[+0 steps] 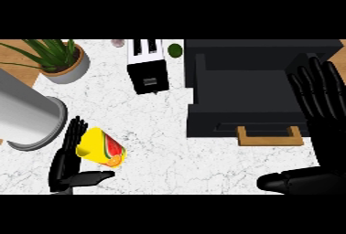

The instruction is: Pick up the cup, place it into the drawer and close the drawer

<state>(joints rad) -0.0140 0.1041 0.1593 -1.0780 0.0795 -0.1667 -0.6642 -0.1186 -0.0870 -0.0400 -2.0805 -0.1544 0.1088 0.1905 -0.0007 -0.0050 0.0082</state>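
KITCHEN COUNTER, head view: the robot's left hand (pixel 67 157), fingers straight and thumb stuck out to the side, stands just left of the yellow cup (pixel 101 147), w/ nothing in its hold yet. The cup, printed w/ a watermelon slice and orange, stands upright on the white marble counter (pixel 169 155), mouth up. Fingers appear to brush the cup's rim, though contact is hard to confirm from this angle.

At right, the right hand (pixel 317 98) is spread wide, fingers up, in front of the black drawer unit (pixel 250 87), and carries nothing. The drawer's wooden handle (pixel 269 136) sits below the dark front, well apart from the cup. The box looks open at the top, approx. a tray shape.

Behind: a black-and-white toaster (pixel 147 66), a potted plant (pixel 59 61) in a grey pot, a small green fruit (pixel 175 50), and a large grey cylinder (pixel 27 114) at far left, near the left hand.

Step in hand, by our read: the grasp. To do it well, the left hand should wrap the cup's body mid-length, thumb on one side and fingers opposite, not pinch the rim, since a standing cup can tip over. Lift only once the fingers close round it, then carry rightward over the counter, keeping clear of the toaster and the cylinder.
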